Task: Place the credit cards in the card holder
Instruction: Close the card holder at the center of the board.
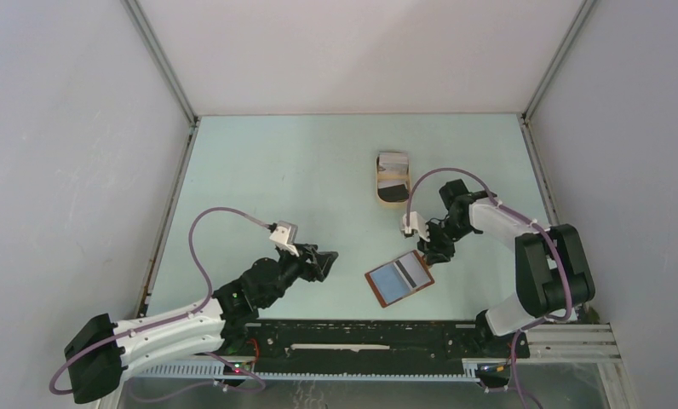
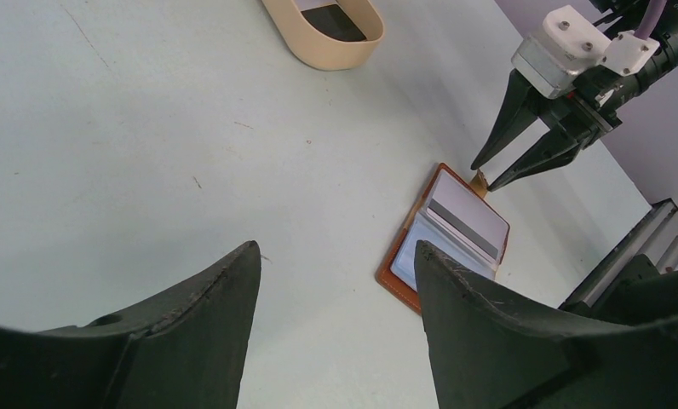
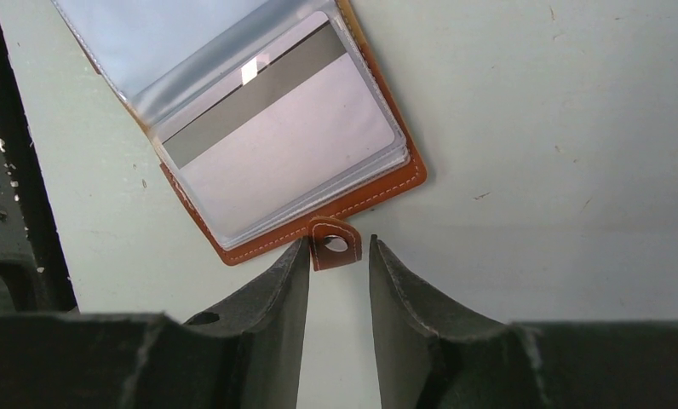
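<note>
The reddish-brown card holder (image 1: pixel 399 279) lies open on the table, its clear sleeves showing a pale card with a dark stripe (image 3: pixel 272 149). It also shows in the left wrist view (image 2: pixel 451 234). My right gripper (image 3: pixel 339 247) is open, low over the holder's snap tab (image 3: pixel 334 243), which sits between the fingertips; in the top view it (image 1: pixel 429 253) is at the holder's far right corner. My left gripper (image 2: pixel 336 256) is open and empty, to the left of the holder (image 1: pixel 329 258). More cards (image 1: pixel 393 175) lie in the tan tray (image 1: pixel 391 198).
The tan oval tray (image 2: pixel 318 51) stands behind the holder, toward the back of the table. A black rail (image 1: pixel 361 336) runs along the near edge. White walls enclose the table on three sides.
</note>
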Available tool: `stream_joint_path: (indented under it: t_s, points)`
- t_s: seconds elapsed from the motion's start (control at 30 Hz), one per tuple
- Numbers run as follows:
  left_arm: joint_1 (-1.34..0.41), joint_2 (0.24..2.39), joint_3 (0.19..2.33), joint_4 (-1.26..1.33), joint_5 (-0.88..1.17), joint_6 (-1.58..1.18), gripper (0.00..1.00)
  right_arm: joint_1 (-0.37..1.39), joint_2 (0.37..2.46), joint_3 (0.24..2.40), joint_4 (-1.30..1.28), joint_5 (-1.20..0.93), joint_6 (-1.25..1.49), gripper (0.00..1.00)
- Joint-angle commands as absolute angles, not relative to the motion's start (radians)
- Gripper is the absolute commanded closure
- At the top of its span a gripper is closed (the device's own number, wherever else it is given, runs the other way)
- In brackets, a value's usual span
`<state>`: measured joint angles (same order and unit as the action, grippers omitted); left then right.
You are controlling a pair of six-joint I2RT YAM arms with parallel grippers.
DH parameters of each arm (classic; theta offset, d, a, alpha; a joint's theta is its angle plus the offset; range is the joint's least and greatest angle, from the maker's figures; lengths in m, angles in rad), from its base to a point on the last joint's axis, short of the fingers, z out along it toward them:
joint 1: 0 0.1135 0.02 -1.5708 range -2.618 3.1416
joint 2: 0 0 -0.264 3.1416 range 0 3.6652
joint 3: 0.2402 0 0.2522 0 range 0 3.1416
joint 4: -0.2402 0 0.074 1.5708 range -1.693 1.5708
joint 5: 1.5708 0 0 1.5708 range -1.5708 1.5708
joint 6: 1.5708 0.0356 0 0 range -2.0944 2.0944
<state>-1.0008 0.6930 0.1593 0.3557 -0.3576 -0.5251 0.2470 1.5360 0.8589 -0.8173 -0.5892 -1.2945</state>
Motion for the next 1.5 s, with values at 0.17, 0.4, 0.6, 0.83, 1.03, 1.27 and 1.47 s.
stream_joint_path:
  t_s: [0.17, 0.4, 0.6, 0.83, 1.03, 1.27, 1.47]
  points:
    - [-0.997, 0.686, 0.158, 0.37, -0.332, -0.558, 0.29, 0.21, 1.468, 0.887, -0.859, -0.643, -1.329, 0.52]
    - [-0.997, 0.683, 0.151, 0.376, -0.309, -0.591, 0.29, 0.19, 1.389, 0.887, -0.885, -0.673, -1.318, 0.41]
    - [-0.997, 0.653, 0.146, 0.382, -0.305, -0.627, 0.28, 0.19, 1.237, 0.887, -0.899, -0.795, -1.288, 0.4]
    - [-0.997, 0.605, 0.145, 0.39, -0.313, -0.668, 0.19, 0.195, 1.026, 0.914, -0.851, -0.883, -1.063, 0.35]
    - [-0.996, 0.646, 0.136, 0.447, -0.271, -0.748, 0.1, 0.214, 1.099, 0.94, -0.895, -1.032, -0.874, 0.12]
    - [-0.996, 0.775, 0.118, 0.497, -0.207, -0.947, 0.11, 0.269, 1.301, 0.937, -0.814, -0.744, -0.705, 0.23]
    - [-0.999, 0.91, 0.113, 0.496, -0.183, -1.142, 0.15, 0.269, 1.468, 0.971, -0.755, -0.518, -0.525, 0.29]
